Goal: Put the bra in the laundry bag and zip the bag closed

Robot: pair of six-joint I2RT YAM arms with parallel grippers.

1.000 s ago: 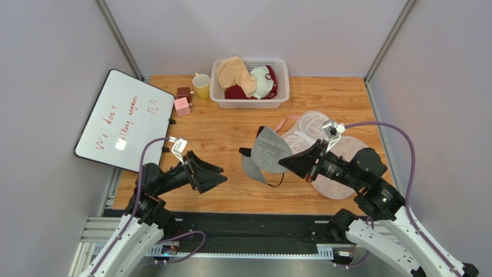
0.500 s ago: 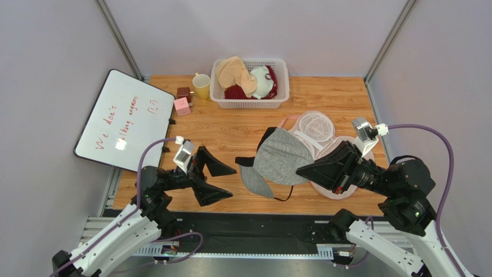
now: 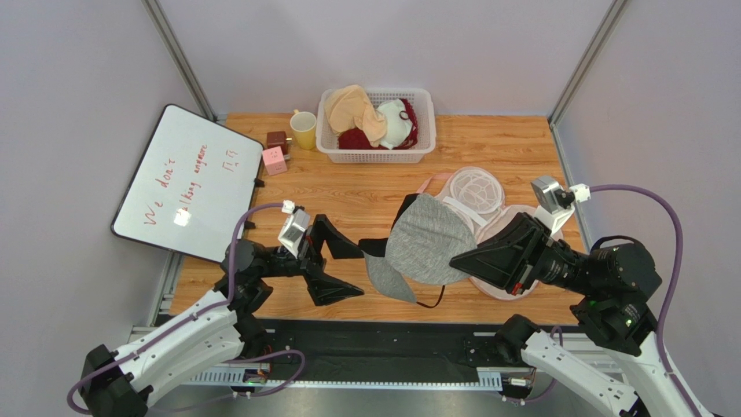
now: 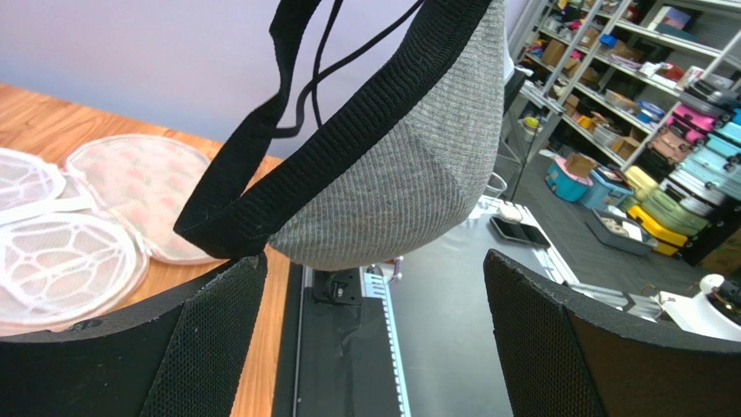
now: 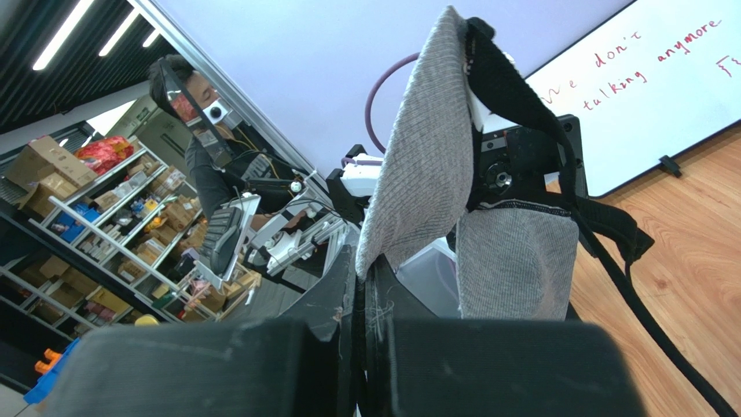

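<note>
The grey bra with black straps hangs in the air, held at its right edge by my right gripper, which is shut on the cup edge. The laundry bag lies open on the table behind and under the bra, white mesh lining up; it also shows in the left wrist view. My left gripper is open and empty just left of the hanging bra, its fingers below the cup.
A white slatted basket with beige, white and dark-red garments stands at the back. A yellow mug, two small cubes and a whiteboard are at the left.
My left gripper has moved right towards the bra with its jaws wide. My right gripper lifted the bra and pulled back right earlier, then barely moved.
</note>
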